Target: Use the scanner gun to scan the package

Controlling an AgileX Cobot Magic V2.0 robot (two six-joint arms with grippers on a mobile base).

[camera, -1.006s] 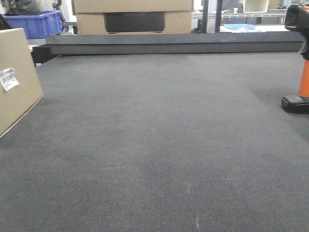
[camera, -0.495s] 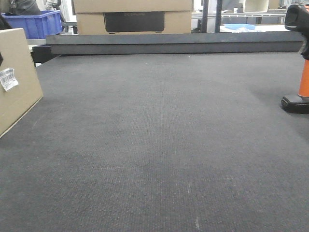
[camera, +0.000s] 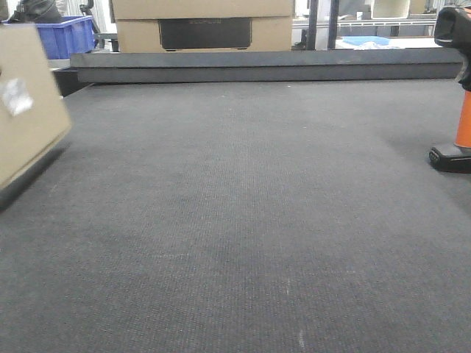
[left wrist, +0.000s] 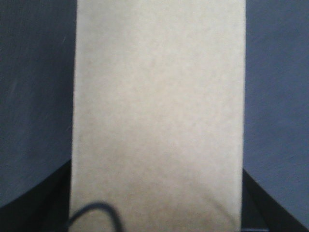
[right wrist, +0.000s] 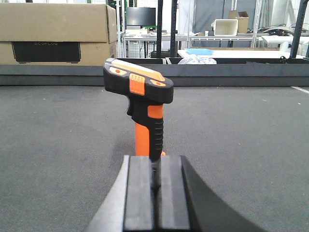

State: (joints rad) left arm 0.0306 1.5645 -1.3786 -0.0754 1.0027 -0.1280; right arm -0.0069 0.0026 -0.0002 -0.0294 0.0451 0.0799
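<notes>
The box [camera: 26,103] is at the far left of the worktop [camera: 243,220], with a dark shadow under its near lower edge, so it seems to be off the surface. The left wrist view shows its plain top face filling the middle of the frame. Dark fingers [left wrist: 46,208] flank it on either side, so I judge the left tool [left wrist: 157,217] is clamped on the box.

The grip is on smooth cardboard sides and the box is blurred with motion. It could slip or swing, turning its white label [camera: 16,95] away from where the scanner must point.

The scanner [camera: 460,88] stands upright on its foot at the far right edge, well apart from the box. The right tool [right wrist: 155,193] sits just short of it with its pads pressed together and nothing between them. If it goes forward closed, it could push the handle and tip the scanner over. It needs to open first.

Compared with a second ago, the box has risen and tilted. Its label sits higher in the front view, and it no longer rests flat on the worktop. The scanner has not moved.
</notes>
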